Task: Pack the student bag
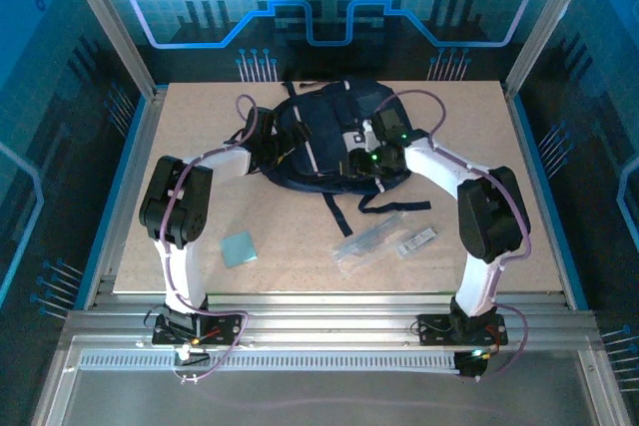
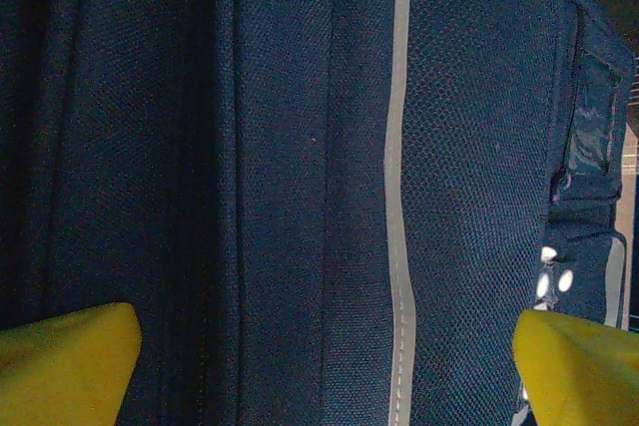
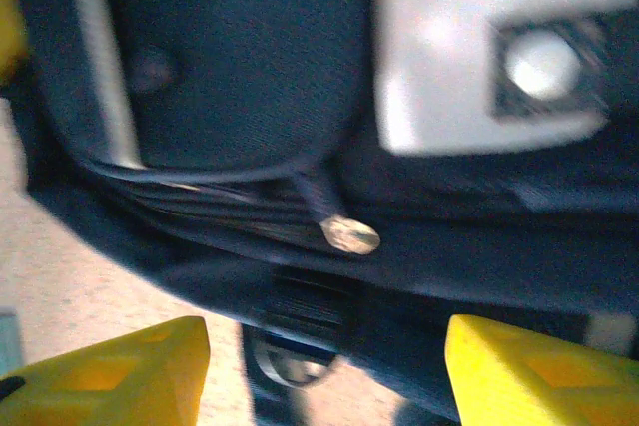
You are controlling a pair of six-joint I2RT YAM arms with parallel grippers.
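Observation:
The student bag (image 1: 318, 132), a dark navy backpack with thin grey stripes and a white-grey patch (image 3: 469, 47), lies flat at the back middle of the table. My left gripper (image 1: 270, 153) is at the bag's left side; in its wrist view it (image 2: 324, 376) hangs open close over the navy fabric and a grey stripe (image 2: 397, 197), with nothing gripped. My right gripper (image 1: 359, 163) is at the bag's near right edge. There it (image 3: 329, 376) stands open, its yellow fingertips (image 3: 110, 376) on either side of the bag's lower seam, just below a metal zipper pull (image 3: 349, 234).
On the board in front of the bag lie a small teal square card (image 1: 240, 247), a clear plastic sleeve (image 1: 371, 241) and a small white item (image 1: 417, 241). Black straps (image 1: 339, 212) trail from the bag toward them. Metal frame posts stand at the table's sides.

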